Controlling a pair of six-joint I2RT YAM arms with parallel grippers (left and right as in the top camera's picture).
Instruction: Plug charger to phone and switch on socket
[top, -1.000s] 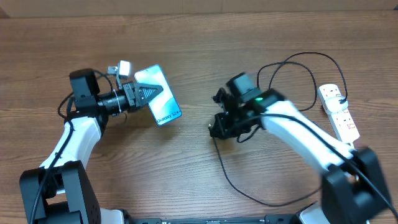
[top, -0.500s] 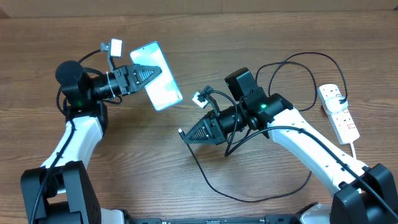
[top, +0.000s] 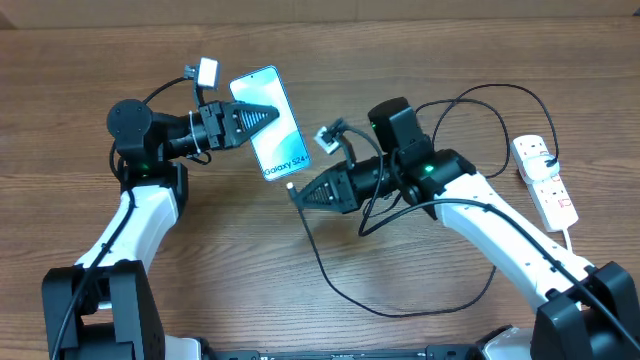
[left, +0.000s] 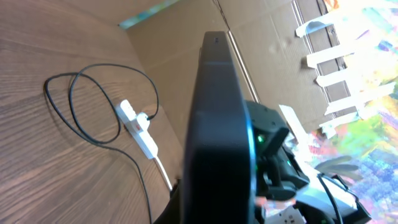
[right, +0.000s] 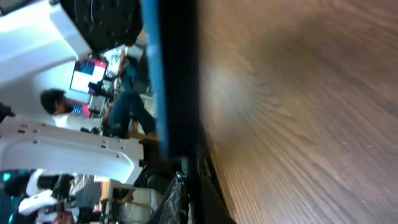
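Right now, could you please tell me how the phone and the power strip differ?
The phone is gripped by the left end effector, tilted; the power strip lies flat on the table, not gripped. The phone shows a blue-white screen; the power strip is white with red switches. Both are slim rectangles.

Overhead: phone (top: 282, 140), upper centre-left of frame, screen carries small dark lettering "Galaxy S24+" near its lower end. Power strip (top: 545, 182), right edge: markings too small to read. Both wrist views: no legible text
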